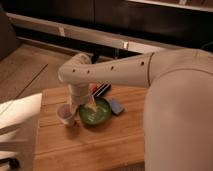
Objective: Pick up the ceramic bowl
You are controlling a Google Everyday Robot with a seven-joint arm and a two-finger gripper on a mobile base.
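Note:
The ceramic bowl (96, 113) is round, shallow and glossy green with a darker rim, and sits on the wooden table (100, 145) near its middle. My gripper (86, 104) hangs straight down from the white arm, with a pale finger (94, 104) well above the bowl. A small pale cup (65, 114) stands just left of the bowl. A flat blue block (117, 106) lies at the bowl's right.
A dark and red object (99, 90) lies behind the bowl, partly hidden by the arm. My large white arm (175, 100) covers the right side of the view. A white surface (17, 112) lies left of the table.

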